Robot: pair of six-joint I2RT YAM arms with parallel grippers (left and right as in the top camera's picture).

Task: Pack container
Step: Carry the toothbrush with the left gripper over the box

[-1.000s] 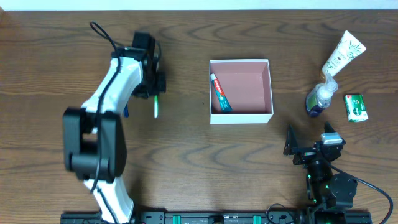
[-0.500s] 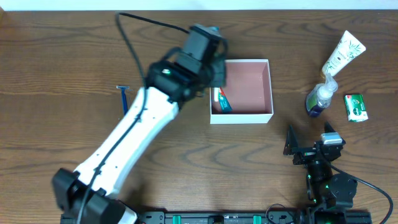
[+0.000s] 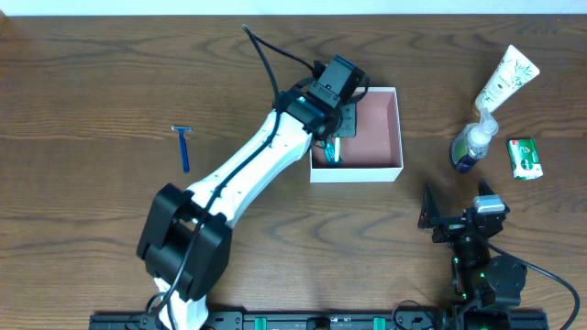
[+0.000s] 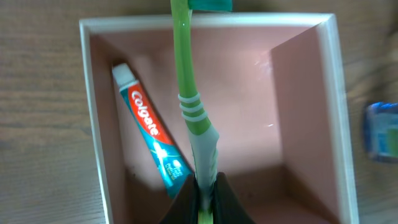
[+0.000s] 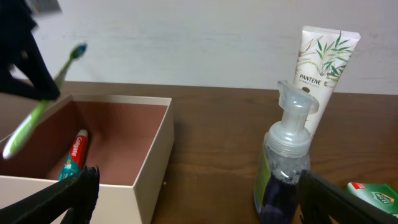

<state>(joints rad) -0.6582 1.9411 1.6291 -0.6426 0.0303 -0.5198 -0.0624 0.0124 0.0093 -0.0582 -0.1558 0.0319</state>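
One box [image 3: 385, 137], one toothpaste [image 4: 152, 142] inside it, one green toothbrush [image 4: 189, 106], one razor [image 3: 184, 147], one pump bottle [image 3: 471, 147], one tube [image 3: 504, 79], one green packet [image 3: 525, 158]. The box is square, white-walled, dusty pink inside, sitting just right of counter [image 3: 83, 82] centre. Left pincer [image 4: 203, 202] clamps the toothbrush above the box's 9 o'clock side. Right pincer [image 3: 456, 213] rests at the box's 4 o'clock, spread wide.

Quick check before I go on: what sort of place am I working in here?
Probably a lab or test bench set up for packing toiletries: a bare wood-grain table against a plain white wall, with Colgate toothpaste in the container and a Pantene tube nearby.
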